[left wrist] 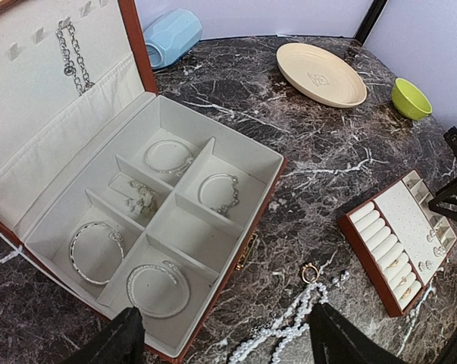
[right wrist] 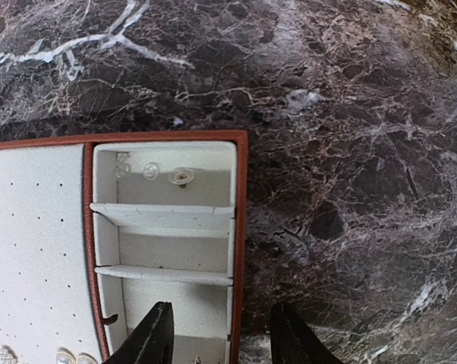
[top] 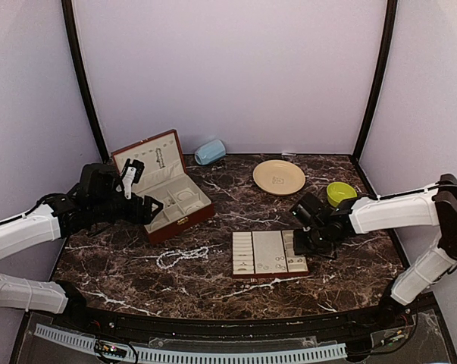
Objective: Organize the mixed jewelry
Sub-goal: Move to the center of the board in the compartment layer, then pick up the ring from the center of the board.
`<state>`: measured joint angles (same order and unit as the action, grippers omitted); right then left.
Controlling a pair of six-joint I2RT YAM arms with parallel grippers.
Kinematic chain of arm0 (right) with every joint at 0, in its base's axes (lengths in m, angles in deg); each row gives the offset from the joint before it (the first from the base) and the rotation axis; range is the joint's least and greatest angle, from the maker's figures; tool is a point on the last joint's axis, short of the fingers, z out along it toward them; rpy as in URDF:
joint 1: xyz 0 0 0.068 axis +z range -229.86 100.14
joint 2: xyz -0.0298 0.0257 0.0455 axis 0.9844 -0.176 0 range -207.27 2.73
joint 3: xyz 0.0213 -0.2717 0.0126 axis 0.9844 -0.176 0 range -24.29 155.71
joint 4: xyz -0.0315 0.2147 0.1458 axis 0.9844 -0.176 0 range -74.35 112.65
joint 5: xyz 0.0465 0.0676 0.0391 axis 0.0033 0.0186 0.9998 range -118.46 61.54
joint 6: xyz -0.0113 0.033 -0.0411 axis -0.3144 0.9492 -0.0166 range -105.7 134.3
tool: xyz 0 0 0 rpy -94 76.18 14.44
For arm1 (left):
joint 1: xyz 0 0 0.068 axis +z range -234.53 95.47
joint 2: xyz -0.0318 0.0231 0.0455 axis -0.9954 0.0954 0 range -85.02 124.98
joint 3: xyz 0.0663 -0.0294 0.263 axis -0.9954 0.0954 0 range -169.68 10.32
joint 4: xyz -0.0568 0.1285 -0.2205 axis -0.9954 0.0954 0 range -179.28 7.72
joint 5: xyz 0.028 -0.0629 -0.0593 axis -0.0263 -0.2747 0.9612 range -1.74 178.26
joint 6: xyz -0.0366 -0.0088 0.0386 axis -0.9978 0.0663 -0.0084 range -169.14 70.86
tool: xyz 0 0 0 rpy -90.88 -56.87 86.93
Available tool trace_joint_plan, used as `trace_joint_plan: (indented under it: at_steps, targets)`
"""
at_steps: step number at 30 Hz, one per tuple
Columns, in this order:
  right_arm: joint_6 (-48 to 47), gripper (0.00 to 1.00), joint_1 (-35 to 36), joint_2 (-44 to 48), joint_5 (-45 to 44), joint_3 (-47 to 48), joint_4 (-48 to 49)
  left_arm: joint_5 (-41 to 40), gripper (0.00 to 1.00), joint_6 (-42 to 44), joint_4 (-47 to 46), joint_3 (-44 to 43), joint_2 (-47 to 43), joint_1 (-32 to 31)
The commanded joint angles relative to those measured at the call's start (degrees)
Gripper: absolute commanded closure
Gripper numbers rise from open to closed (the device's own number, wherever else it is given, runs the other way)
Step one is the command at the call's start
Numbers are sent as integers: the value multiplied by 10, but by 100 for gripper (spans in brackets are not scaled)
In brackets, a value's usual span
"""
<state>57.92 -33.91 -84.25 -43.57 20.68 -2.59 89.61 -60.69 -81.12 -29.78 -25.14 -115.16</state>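
Pearl strand [left wrist: 292, 327] cut off at view's edge; left gripper [left wrist: 224, 337] spread; right gripper [right wrist: 220, 322] spread.

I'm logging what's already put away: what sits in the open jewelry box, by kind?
Bracelets, one per compartment: 4
Chain hung in the lid: 1
Small silvery cluster, pieces not separable: 1
Total: 6

You've got an open red-brown cream-lined box [top: 190, 220], a tipped pale-blue faceted cup [top: 210, 152] behind it, a round cream plate [top: 260, 176], a lime-green bowl [top: 339, 192] and a cream slotted tray [top: 270, 246] at centre.
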Motion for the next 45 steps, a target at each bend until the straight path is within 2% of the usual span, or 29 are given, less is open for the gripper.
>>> trace_joint_plan:
  at_steps: [1,4,8,14,22,26,31,45]
  targets:
    - [-4,51,-4,40,-31,7,-27,-6,22,7,-20,11,-26,3]
    - [-38,46,-3,66,-43,34,-42,-6,22,10,-33,21,-45,3]
    - [-120,47,3,50,-2,92,-36,20,20,2,-32,14,-40,15]
    - [-213,52,58,-46,56,198,-7,78,19,-4,-25,-3,-34,77]
    - [-294,58,96,-188,147,316,57,62,19,38,-11,-13,-46,112]
    - [-327,61,99,-254,179,375,68,66,19,33,-14,-13,-48,113]
    - [-358,64,101,-328,179,438,62,67,19,36,-15,-15,-47,114]
    - [-400,69,122,-403,173,495,51,76,19,40,-17,-19,-34,116]
